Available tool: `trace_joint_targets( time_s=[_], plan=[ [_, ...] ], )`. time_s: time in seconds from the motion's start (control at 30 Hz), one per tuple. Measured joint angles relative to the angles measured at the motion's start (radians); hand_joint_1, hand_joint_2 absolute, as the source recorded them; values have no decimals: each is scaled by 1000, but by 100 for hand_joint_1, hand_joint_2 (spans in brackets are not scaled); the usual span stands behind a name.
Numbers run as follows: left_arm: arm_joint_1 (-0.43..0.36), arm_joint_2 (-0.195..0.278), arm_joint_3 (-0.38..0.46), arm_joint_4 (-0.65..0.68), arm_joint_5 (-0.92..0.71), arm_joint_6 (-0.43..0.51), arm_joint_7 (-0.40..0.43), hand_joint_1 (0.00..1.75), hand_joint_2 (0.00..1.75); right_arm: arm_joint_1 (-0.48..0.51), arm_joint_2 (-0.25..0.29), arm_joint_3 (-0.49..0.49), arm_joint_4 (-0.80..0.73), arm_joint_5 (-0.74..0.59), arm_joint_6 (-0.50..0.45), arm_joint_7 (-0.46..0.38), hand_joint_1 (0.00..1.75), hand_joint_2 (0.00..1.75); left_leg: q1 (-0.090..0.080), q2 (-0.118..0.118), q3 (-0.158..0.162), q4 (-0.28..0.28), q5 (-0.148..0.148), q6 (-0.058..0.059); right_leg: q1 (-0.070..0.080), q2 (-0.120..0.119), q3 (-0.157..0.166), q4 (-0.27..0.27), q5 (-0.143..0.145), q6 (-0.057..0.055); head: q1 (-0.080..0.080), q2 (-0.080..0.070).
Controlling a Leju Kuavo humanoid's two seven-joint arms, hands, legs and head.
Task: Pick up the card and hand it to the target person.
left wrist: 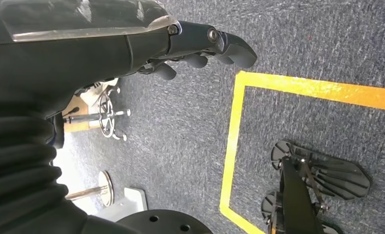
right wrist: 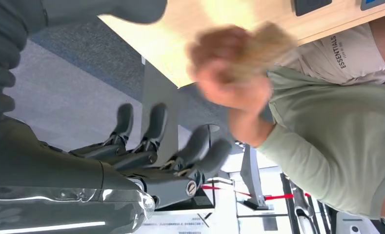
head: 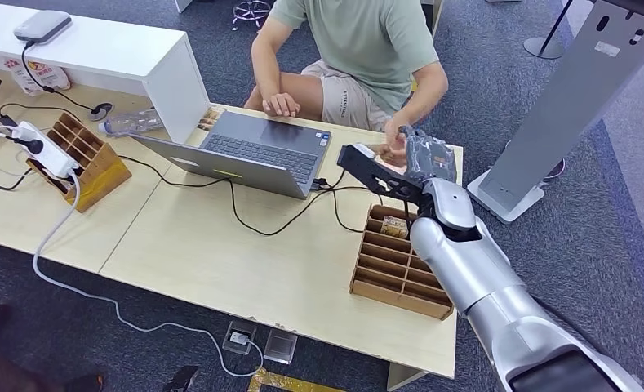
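Note:
A tan card (right wrist: 271, 41), blurred by motion, is in the person's hand (right wrist: 229, 73), just beyond my right hand (right wrist: 166, 146), whose dark fingers (right wrist: 153, 124) are spread with nothing between them. In the head view my right hand (head: 408, 167) reaches over the table's far right corner, close to the seated person's hand (head: 396, 149); whether they touch is unclear. My left hand (left wrist: 200, 48) hangs over the grey carpet, fingers loosely bent, holding nothing.
A wooden slotted box (head: 400, 265) with a small item (head: 394, 226) in one slot stands under my right arm. An open laptop (head: 261, 151), black cables (head: 253, 224), a second wooden rack (head: 86, 159), a power strip (head: 45, 147) and a bottle (head: 131, 122) lie leftward.

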Motion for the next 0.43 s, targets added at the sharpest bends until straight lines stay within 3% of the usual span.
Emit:
trace_joint_targets(
  time_s=[0.03, 0.2, 0.43],
  plan=[
    [0, 0, 0, 0, 0, 2, 0, 0, 175, -2, 2, 1, 5, -2, -4, -1, 0, 175, 0, 0, 0, 0, 0, 0, 0, 0, 0, 0, 0, 0, 0, 0],
    [0, 0, 0, 0, 2, 6, -1, 0, 175, -4, 1, -1, 19, -60, -51, -32, 0, 175, 0, 0, 0, 0, 0, 0, 0, 0, 0, 0, 0, 0, 0, 0],
    [2, 0, 0, 0, 17, 15, 4, 0, 175, 65, -26, -72, -53, -385, -44, -215, 0, 175, 0, 0, 1, 1, 0, 0, 0, 0, 0, 0, 0, 0, 0, 0]
  ],
)
